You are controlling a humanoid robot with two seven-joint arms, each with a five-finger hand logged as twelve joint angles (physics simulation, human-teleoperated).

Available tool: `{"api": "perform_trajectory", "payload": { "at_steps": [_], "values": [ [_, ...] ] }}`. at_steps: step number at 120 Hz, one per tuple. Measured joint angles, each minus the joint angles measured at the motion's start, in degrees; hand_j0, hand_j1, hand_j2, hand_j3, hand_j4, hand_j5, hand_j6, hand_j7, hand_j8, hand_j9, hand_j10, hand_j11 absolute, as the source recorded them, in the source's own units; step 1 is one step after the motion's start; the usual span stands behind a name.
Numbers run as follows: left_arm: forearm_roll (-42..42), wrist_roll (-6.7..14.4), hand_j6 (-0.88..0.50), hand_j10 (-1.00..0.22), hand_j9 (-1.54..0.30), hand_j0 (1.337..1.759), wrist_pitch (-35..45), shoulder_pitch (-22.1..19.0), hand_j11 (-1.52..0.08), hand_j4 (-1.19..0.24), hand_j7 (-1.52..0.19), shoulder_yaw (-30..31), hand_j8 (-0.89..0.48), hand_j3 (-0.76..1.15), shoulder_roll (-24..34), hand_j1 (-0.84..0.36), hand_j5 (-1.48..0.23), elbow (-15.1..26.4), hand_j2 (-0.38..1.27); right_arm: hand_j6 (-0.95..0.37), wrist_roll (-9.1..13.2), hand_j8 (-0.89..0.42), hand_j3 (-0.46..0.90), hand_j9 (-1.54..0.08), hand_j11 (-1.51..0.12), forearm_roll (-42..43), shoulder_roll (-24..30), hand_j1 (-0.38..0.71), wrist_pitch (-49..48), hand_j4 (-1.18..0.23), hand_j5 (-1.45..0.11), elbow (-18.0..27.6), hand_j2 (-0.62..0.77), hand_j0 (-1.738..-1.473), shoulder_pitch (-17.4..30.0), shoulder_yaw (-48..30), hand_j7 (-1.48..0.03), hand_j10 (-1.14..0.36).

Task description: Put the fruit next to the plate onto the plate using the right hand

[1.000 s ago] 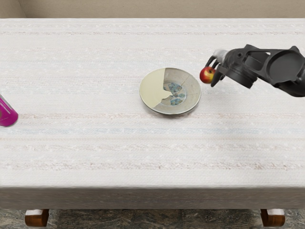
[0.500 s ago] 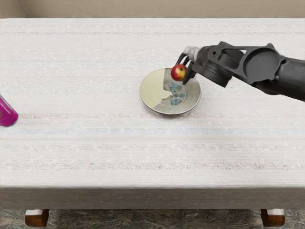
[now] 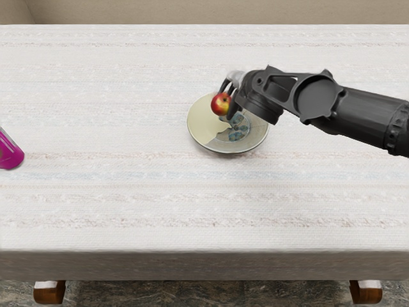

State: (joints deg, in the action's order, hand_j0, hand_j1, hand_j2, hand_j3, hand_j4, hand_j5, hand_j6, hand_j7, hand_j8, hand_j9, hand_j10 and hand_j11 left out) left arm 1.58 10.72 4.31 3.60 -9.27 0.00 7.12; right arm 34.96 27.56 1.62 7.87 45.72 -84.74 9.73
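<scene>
Fingers [image 3: 230, 79] curled round the apple [image 3: 222, 103]; right hand [image 3: 246, 96] holds it over the plate [image 3: 199, 128], toward the far rim. Lower it close before you release, or I'd expect it to roll.

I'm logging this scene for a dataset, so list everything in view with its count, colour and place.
table: 1, whitish striped top, fills most of the view
table feet: 2, brown wood, bottom left and bottom right
plate: 1, cream and grey with a blue pattern, middle of the table
apple: 1, red and yellow, held over the plate's far part
pink object: 1, magenta, at the left edge, cut off by the frame; kind unclear
right hand: 1, dark grey, grasping the apple; its arm enters from the right
left hand: not in view
</scene>
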Motion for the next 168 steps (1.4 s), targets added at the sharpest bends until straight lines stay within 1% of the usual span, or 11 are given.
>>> {"api": "perform_trajectory", "payload": {
  "at_steps": [14, 25, 35, 52, 62, 82, 98, 108, 123, 140, 168],
  "values": [
    [0.0, 0.0, 0.00, 0.00, 0.00, 1.658, 0.0, 0.0, 0.00, 0.00, 0.00, 0.0, 0.00, 0.00, 0.0, 0.35, 0.00, 0.0, 0.00, -0.50, 0.0, -0.68, 0.00, -1.04, -1.05, 0.1, -0.4, 0.24, 0.1, -0.55, -1.04, -0.8, 0.02, -1.645, 0.7, 0.1, -0.99, -0.74],
    [0.0, 0.0, 0.00, 0.00, 0.00, 1.658, 0.0, 0.0, 0.00, 0.00, 0.00, 0.0, 0.00, 0.00, 0.0, 0.35, 0.00, 0.0, 0.00, -0.33, 0.0, -0.45, 0.00, -0.68, -0.68, 0.9, -0.6, 0.03, 0.3, -0.37, -0.67, -0.9, 0.01, -1.650, 0.7, 0.0, -0.65, -0.48],
    [0.0, 0.0, 0.00, 0.00, 0.00, 1.658, 0.0, 0.0, 0.00, 0.00, 0.00, 0.0, 0.00, 0.00, 0.0, 0.35, 0.00, 0.0, 0.00, -0.22, 0.0, -0.30, 0.00, -0.45, -0.45, 1.3, -0.6, -0.09, 0.4, -0.24, -0.45, -0.9, 0.01, -1.652, 0.8, -0.1, -0.43, -0.32],
    [0.0, 0.0, 0.00, 0.00, 0.00, 1.658, 0.0, 0.0, 0.00, 0.00, 0.00, 0.0, 0.00, 0.00, 0.0, 0.35, 0.00, 0.0, 0.00, -0.11, 0.0, -0.15, 0.00, -0.22, -0.23, 0.2, -0.6, -0.22, 0.0, -0.12, -0.22, -0.6, 0.01, -1.655, 0.5, -1.9, -0.22, -0.16],
    [0.0, 0.0, 0.00, 0.00, 0.00, 1.658, 0.0, 0.0, 0.00, 0.00, 0.00, 0.0, 0.00, 0.00, 0.0, 0.35, 0.00, 0.0, 0.00, -0.08, 0.0, -0.10, 0.00, -0.15, -0.15, -4.2, 0.1, -0.26, -5.4, -0.08, -0.15, -0.6, 0.00, -1.656, 1.7, -11.0, -0.14, -0.11],
    [0.0, 0.0, 0.00, 0.00, 0.00, 1.658, 0.0, 0.0, 0.00, 0.00, 0.00, 0.0, 0.00, 0.00, 0.0, 0.35, 0.00, 0.0, 0.00, -0.03, 0.0, -0.05, 0.00, -0.07, -0.07, -13.5, 1.1, -0.31, -23.4, -0.04, -0.07, -0.7, 0.00, -1.657, 7.8, -33.6, -0.06, -0.05],
    [0.0, 0.0, 0.00, 0.00, 0.00, 1.658, 0.0, 0.0, 0.00, 0.00, 0.00, 0.0, 0.00, 0.00, 0.0, 0.35, 0.00, 0.0, 0.00, -0.02, 0.0, -0.02, 0.00, -0.03, -0.03, -24.2, 1.6, -0.33, -35.9, -0.02, -0.03, -0.7, 0.00, -1.658, 14.2, -41.6, -0.03, -0.02],
    [0.0, 0.0, 0.00, 0.00, 0.00, 1.658, 0.0, 0.0, 0.00, 0.00, 0.00, 0.0, 0.00, 0.00, 0.0, 0.35, 0.00, 0.0, 0.00, -0.01, 0.0, -0.02, 0.00, -0.02, -0.02, -31.4, 4.0, -0.34, -39.7, -0.01, -0.02, -0.5, 0.00, -1.658, 17.8, -42.7, -0.02, -0.02],
    [0.0, 0.0, 0.00, 0.00, 0.00, 1.658, 0.0, 0.0, 0.00, 0.00, 0.00, 0.0, 0.00, 0.00, 0.0, 0.35, 0.00, 0.0, 0.00, -0.01, 0.0, -0.01, 0.00, -0.01, -0.01, -41.8, 12.4, -0.34, -41.9, -0.01, -0.01, 0.2, 0.00, -1.658, 23.1, -41.2, -0.01, -0.01],
    [0.0, 0.0, 0.00, 0.00, 0.00, 1.658, 0.0, 0.0, 0.00, 0.00, 0.00, 0.0, 0.00, 0.00, 0.0, 0.35, 0.00, 0.0, 0.00, 0.00, 0.0, 0.00, 0.00, -0.01, -0.01, -47.9, 21.4, -0.35, -42.6, 0.00, -0.01, 1.0, 0.00, -1.658, 28.5, -41.1, -0.01, 0.00],
    [0.0, 0.0, 0.00, 0.00, 0.00, 1.658, 0.0, 0.1, 0.00, 0.00, 0.00, 0.0, 0.00, 0.00, 0.0, 0.35, 0.00, -0.1, 0.00, 0.00, 0.0, 0.00, 0.00, 0.00, 0.00, -51.5, 32.0, -0.35, -42.9, 0.00, 0.00, 1.5, 0.00, -1.658, 32.6, -41.1, 0.00, 0.00]
  ]
}}
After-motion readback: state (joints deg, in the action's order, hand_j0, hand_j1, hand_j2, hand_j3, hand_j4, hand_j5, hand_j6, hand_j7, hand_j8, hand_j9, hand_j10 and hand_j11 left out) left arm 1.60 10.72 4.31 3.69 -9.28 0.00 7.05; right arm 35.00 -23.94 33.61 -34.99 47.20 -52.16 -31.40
